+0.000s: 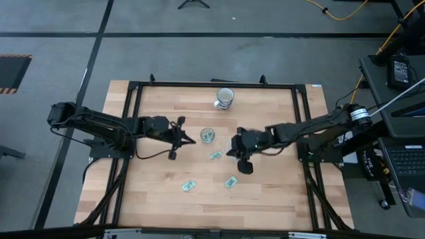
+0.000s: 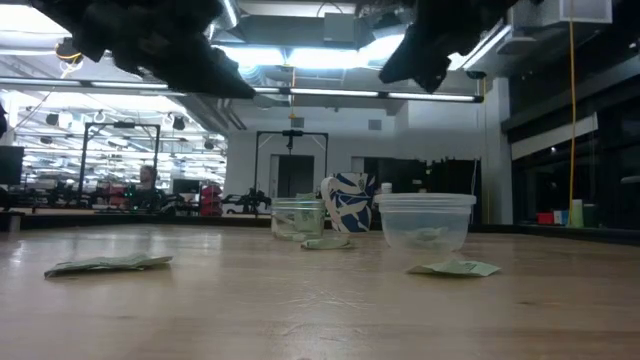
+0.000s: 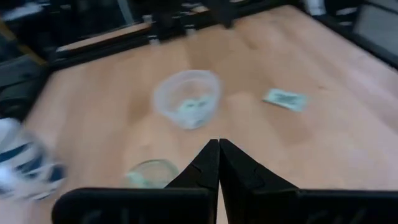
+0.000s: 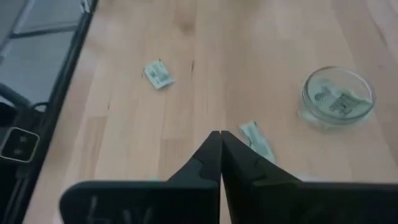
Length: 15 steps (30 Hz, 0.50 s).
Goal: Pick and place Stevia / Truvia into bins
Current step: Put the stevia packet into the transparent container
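Presently both pincers, left pincer [image 3: 219, 144] and right pincer [image 4: 221, 135], are pressed together, empty | Stevia packet [image 4: 257, 140]: judged light, thin, floppy; best pinched across an edge.

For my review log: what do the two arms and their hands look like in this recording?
Both arms are black, jointed and slim, with thin dark cables trailing along them. The left hand and right hand each end in two dark, wedge-shaped fingers tapering to points. The right arm carries a pale band near its base.

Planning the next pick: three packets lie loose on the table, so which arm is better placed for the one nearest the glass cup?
Right. The right gripper hangs just beside that packet; the left gripper is beyond the glass cup.
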{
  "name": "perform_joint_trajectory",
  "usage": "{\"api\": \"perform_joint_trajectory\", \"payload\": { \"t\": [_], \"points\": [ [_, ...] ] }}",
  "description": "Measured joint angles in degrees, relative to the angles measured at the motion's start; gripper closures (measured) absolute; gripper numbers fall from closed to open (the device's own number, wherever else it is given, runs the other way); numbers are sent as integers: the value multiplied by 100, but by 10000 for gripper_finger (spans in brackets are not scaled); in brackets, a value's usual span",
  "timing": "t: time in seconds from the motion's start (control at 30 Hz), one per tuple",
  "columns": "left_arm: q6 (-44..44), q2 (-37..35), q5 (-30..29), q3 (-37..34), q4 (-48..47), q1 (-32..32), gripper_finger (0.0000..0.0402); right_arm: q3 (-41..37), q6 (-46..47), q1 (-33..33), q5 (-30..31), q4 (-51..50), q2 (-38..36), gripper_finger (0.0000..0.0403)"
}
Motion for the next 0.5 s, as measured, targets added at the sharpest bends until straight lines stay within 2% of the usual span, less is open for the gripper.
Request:
{"api": "perform_joint_trajectory", "payload": {
  "t": [0.13, 0.3, 0.5],
  "points": [
    [-117, 0, 123, 1, -25, -346, 398, 165, 426, 526, 600, -171, 191, 400],
    [-290, 0, 123, 1, -20, -804, 399, 491, 1005, 1065, 963, -383, 610, 400],
    [-419, 0, 29, 1, -20, -1301, 399, 1451, 1924, 1516, 1065, -1677, 1451, 401]
  ]
}}
